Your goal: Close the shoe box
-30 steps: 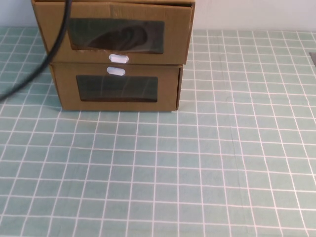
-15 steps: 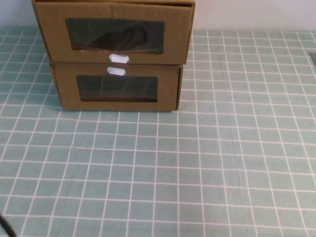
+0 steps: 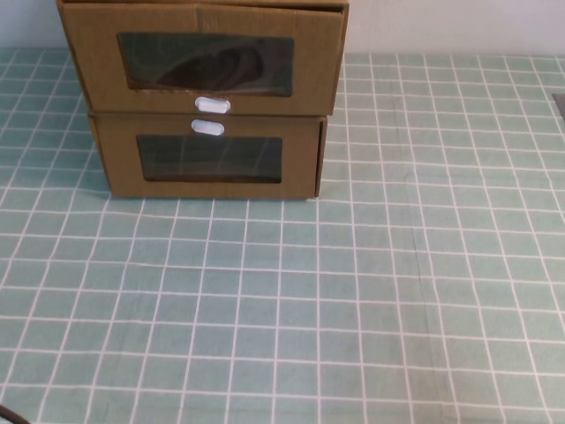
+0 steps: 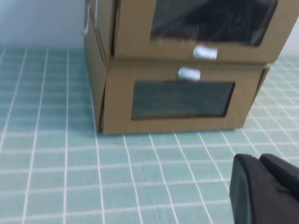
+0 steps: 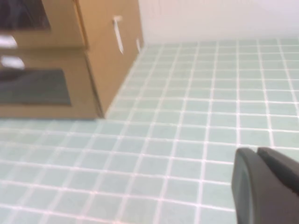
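Shoe box (image 3: 205, 58) sits on top of a 2nd brown cardboard box (image 3: 208, 159), both at the far left of the table (image 3: 371, 291), up against the back wall. Top one has the wide clear window w/ a dark shape behind it, and a small white pull tab (image 3: 212, 105) just below the window. Its front panel overhangs the lower box's front a bit. Lower box has a narrower window, its own white tab above it.

Left gripper (image 4: 266, 189) shows only in its wrist view, a black part low over the tiles, near the boxes' front, not touching; can't tell how the jaws stand. Right gripper (image 5: 266, 186) likewise a black part over bare tiles, off to the boxes' right side; jaws can't tell either.
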{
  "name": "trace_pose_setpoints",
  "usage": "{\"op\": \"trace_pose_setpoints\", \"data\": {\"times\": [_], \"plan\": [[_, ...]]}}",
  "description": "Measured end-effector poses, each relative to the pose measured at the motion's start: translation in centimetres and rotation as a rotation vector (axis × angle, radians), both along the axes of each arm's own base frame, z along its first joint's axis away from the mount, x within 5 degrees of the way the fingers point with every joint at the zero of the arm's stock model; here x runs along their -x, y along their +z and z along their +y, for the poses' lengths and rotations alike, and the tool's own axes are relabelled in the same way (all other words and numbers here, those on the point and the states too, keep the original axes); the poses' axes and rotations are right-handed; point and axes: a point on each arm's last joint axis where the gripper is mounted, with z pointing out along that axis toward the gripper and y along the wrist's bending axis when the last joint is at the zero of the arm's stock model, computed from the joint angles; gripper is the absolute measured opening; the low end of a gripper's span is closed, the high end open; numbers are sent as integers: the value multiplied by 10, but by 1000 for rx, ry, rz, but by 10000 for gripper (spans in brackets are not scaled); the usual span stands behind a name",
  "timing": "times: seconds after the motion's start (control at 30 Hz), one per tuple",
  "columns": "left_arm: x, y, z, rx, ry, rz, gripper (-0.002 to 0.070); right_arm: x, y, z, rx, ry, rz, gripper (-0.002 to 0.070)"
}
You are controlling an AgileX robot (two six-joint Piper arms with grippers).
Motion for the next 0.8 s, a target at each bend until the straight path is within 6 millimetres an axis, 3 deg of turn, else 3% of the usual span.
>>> {"op": "trace_pose_setpoints", "data": {"times": [0.17, 0.8], "plan": [[0, -4, 0, 15, 4, 17, -5, 4, -14, -3, 59, -7, -26, -15], [0, -5, 0, 18, 6, 16, -5, 5, -12, -3, 50, -10, -38, -15]]}}
